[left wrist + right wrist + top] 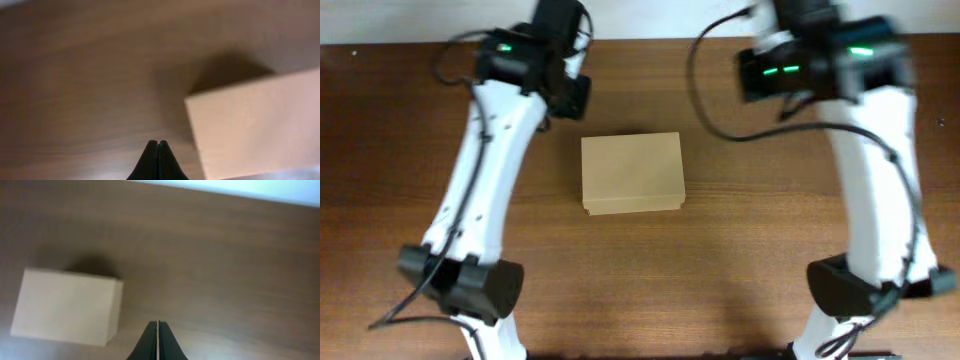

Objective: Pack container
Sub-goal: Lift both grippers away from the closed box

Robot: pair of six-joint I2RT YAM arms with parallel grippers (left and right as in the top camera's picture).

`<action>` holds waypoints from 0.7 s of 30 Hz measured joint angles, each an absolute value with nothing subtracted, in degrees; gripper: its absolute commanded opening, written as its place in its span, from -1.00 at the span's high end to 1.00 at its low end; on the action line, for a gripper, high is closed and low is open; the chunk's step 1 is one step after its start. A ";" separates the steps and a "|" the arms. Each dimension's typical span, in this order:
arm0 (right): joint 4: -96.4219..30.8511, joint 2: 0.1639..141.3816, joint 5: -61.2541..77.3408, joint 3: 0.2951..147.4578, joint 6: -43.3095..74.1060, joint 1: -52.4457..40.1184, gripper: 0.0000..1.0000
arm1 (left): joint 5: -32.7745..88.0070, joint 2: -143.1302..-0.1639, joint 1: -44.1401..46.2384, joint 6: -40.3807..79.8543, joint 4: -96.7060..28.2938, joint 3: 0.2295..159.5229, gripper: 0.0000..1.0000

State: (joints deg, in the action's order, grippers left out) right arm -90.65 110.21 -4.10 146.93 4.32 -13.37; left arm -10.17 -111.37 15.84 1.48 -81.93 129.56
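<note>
The container [631,172] is a plain tan cardboard box with its lid shut, in the middle of the wooden table. It also shows in the left wrist view [255,127] at the right and in the right wrist view [65,305] at the left. My left gripper [158,144] is shut and empty, held above the table to the box's far left. My right gripper [157,324] is shut and empty, held above the table to the box's far right. In the overhead view both grippers are partly visible beside the arm housings.
The brown wooden table [740,250] carries only the box. The left arm base [470,285] and right arm base [860,290] stand at the front. The table's back edge [650,40] meets a white wall.
</note>
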 measured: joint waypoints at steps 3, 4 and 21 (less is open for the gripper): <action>-93.25 109.14 -4.08 153.40 4.47 -10.20 0.92 | -11.92 -108.47 13.08 1.13 -82.56 133.16 0.96; -93.71 108.81 -4.10 155.00 4.49 -9.52 0.92 | -12.45 -107.33 12.03 0.82 -82.74 134.28 0.93; -82.76 90.89 -3.53 166.17 6.55 -8.23 0.82 | -14.04 -89.43 8.05 -5.72 -81.67 152.35 0.03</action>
